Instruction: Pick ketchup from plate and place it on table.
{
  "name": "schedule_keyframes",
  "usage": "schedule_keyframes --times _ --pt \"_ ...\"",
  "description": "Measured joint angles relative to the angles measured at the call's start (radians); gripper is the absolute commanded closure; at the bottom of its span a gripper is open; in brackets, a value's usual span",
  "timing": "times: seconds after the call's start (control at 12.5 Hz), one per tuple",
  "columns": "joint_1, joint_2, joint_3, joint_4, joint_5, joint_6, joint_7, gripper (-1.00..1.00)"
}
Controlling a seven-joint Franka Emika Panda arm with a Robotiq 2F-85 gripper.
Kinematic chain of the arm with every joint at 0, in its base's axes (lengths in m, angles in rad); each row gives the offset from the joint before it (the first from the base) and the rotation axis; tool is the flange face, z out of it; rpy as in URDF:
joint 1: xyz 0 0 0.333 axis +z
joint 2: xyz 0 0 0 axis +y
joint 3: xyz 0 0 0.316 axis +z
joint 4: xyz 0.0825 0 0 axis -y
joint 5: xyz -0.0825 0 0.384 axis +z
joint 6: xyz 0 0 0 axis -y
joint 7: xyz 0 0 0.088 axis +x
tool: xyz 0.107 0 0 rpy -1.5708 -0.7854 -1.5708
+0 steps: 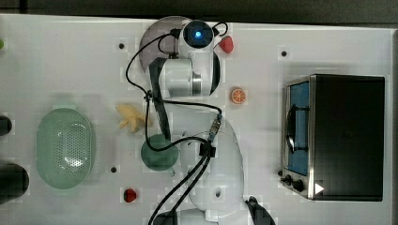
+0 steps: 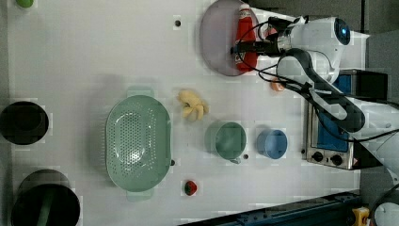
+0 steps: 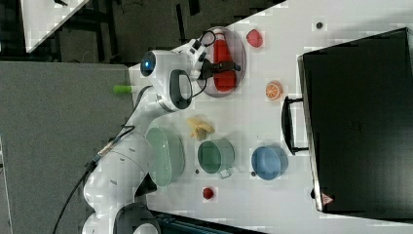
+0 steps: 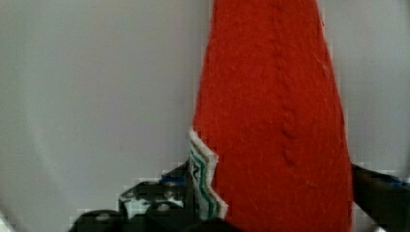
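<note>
A: Now, going left to right in the left view, what is to be noted?

B: A green basket point(image 2: 137, 142) is seen toward the left of the table point(image 2: 84, 56), then a yellow toy point(image 2: 193, 104) and a green cup point(image 2: 228, 139). Past these, at the table's top edge, the plate point(image 2: 214, 42) is found, with the ketchup point(image 2: 245, 37) lying flat along the plate's right rim. The gripper point(image 2: 249, 47) is placed over the bottle's middle.

A: How are the fingers set?

B: They are spread nearly to their widest, one on each side of the red body in the wrist view point(image 4: 275, 111). Nothing is held; no contact can be confirmed.

A: What is needed for the grasp to be done well?

B: It is judged that the fingers should be lowered until they bracket the bottle's widest part, close to the plate but not scraping it. The closing should be made across the short width, square to the long axis, so the bottle is not spun or squeezed out. The soft-looking body may give, so a firm close is advised before lifting. A straight lift should clear the rim before any move toward bare table.
</note>
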Motion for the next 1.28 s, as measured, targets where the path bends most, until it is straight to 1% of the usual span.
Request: schedule_keyframes --times 0.16,0.48,0.72,0.88,1.12,1.2,1.28 --pt "-0.002 -0.005 -0.005 0.005 -0.003 0.006 0.000 -0.20" --pt "-0.006 -0.009 -0.006 0.020 -0.009 0.006 -0.001 -0.19" --pt "-0.005 -0.026 -0.005 0.020 0.012 -0.007 0.003 -0.19" --pt "0.002 -0.078 -0.007 0.015 0.017 -0.121 0.004 -0.19" --pt "0.002 -0.224 -0.005 -0.002 0.117 -0.321 0.008 -0.19" --pt "0.000 -0.280 -0.005 0.003 0.142 -0.391 0.009 -0.19" --pt "-0.001 -0.336 -0.006 0.014 0.147 -0.445 0.013 -0.19"
